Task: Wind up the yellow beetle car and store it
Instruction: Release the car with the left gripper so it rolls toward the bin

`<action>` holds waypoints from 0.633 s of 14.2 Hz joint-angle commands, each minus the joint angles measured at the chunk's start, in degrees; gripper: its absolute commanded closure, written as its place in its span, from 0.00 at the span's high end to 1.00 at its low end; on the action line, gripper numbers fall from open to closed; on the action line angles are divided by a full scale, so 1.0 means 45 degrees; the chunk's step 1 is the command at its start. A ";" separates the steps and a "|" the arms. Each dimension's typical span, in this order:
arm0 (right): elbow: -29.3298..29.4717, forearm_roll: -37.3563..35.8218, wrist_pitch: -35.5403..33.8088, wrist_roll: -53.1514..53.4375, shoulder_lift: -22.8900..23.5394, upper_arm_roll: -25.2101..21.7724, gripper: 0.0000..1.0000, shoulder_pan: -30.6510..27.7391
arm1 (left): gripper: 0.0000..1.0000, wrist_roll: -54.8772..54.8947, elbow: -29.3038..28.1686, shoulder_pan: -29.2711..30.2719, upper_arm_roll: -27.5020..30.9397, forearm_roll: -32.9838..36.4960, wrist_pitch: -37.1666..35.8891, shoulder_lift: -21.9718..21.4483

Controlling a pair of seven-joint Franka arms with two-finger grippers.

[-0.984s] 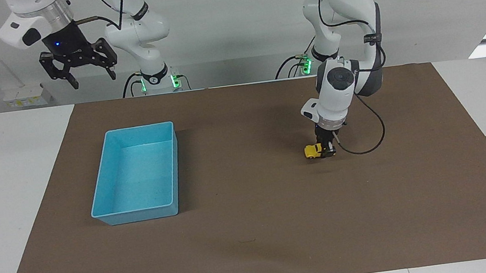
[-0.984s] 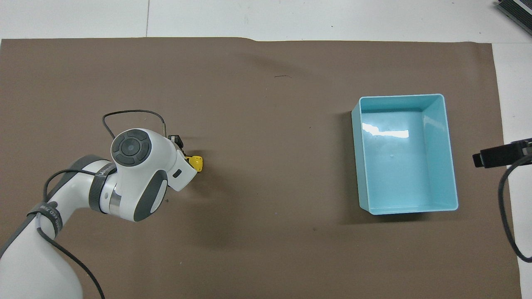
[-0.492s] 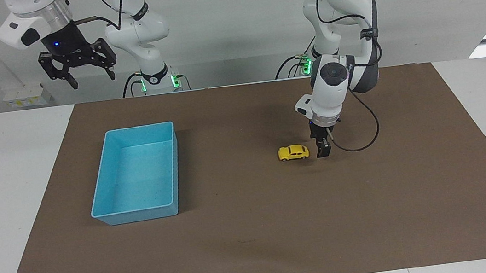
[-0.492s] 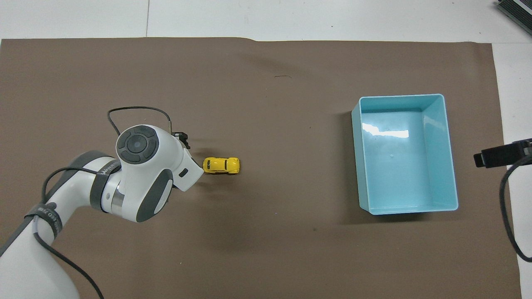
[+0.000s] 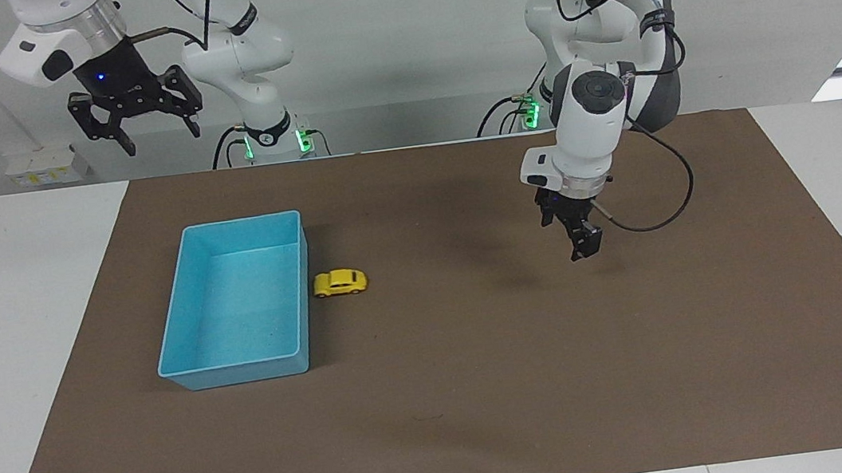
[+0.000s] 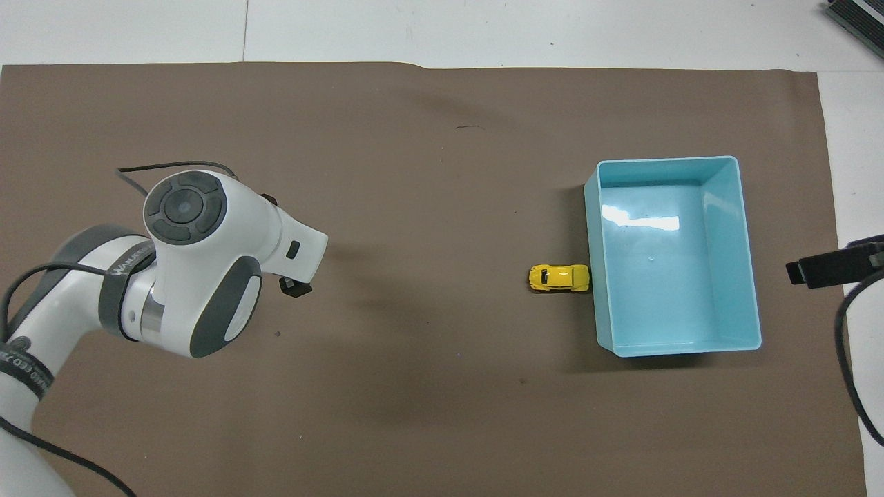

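The left gripper hangs in the air over the brown mat, toward the left arm's end of the table. Its fingers point down and stand apart, and it holds nothing. Nothing lies directly under it.

The right gripper is raised high above the table, about midway between front and back, at the right arm's end. Its jaws are spread and empty; this arm waits.

The yellow beetle car stands on its wheels on the mat, well apart from the left gripper. It rests against, or just beside, the outer long wall of the blue bin, on the side that faces the left arm's end; actual contact cannot be confirmed. The bin is empty.

Judgement: the car's position by the bin suits a short lift over the wall. Storing is not yet done. The right gripper appears the better placed to pick it up.
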 commanded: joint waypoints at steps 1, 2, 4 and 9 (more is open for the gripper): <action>-0.1820 0.0044 0.0482 -0.1096 -0.1298 0.0064 1.00 -0.0007 | 1.00 -0.3299 0.1002 0.0660 0.0049 0.0215 -0.0900 0.0035; -0.2115 0.0063 0.0696 -0.1349 -0.1417 0.0102 1.00 0.0071 | 1.00 -0.4299 0.1276 0.0739 0.0127 0.0215 -0.1174 -0.0005; -0.2235 0.0200 0.0931 -0.2632 -0.1282 0.0220 1.00 0.0111 | 1.00 -0.5923 0.1765 0.1382 0.0264 0.0215 -0.1468 -0.0005; -0.3131 -0.0208 0.1946 -0.7007 -0.1223 0.0239 1.00 0.1027 | 1.00 -0.7412 0.3598 0.2594 0.0245 0.0196 -0.3320 -0.0044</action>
